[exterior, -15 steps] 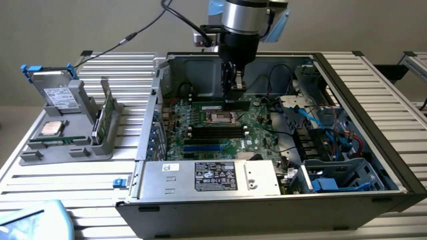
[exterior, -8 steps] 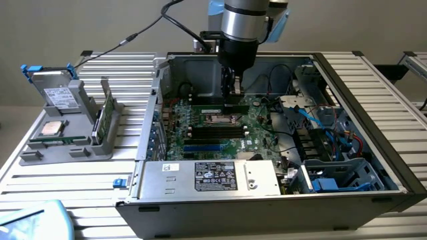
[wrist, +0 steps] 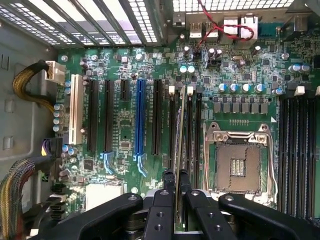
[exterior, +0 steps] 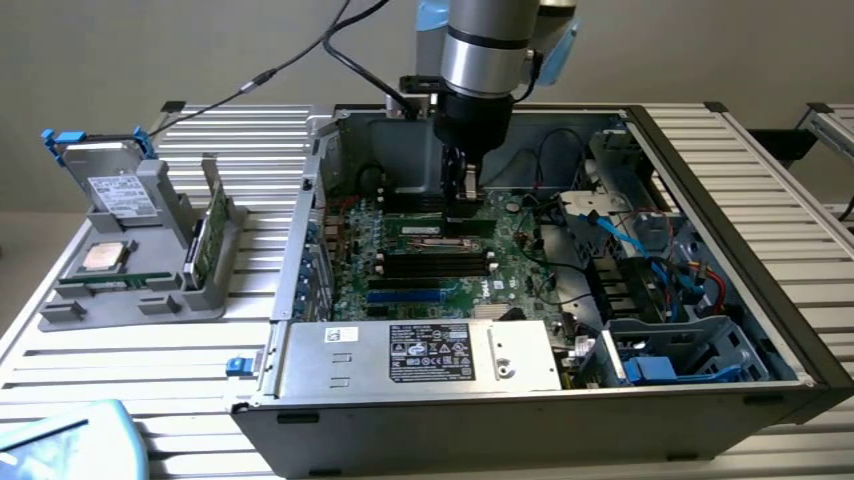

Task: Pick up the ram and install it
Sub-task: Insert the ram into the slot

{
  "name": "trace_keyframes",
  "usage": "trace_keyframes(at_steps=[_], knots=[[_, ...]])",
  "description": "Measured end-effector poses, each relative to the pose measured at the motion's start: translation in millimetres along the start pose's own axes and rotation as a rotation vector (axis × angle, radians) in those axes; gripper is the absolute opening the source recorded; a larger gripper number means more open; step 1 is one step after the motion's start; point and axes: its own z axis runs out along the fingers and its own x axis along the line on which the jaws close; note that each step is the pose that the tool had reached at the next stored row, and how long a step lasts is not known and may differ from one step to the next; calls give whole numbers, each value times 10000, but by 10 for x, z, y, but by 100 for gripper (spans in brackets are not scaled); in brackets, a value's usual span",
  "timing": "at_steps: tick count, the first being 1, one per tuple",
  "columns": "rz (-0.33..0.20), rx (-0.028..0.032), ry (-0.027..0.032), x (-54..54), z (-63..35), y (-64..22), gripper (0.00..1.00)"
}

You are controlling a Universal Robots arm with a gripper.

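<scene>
arm (exterior: 487,40) points down, fingers (wrist: 167,192) pinched nearly together.

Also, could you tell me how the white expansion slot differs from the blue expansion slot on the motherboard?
Colour: the white expansion slot is cream-white, the blue expansion slot bright blue. Length: the blue slot runs longer than the white one. Place: the white slot is outermost, nearest the cable bundle; the blue slot has black slots on both sides. Both are empty, parallel, on the green motherboard.
</scene>
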Motion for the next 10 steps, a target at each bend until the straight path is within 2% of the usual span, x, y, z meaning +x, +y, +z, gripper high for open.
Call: trace_keyframes(at_steps=[10], knots=[[1, 1, -1, -24, 184, 18, 14]])
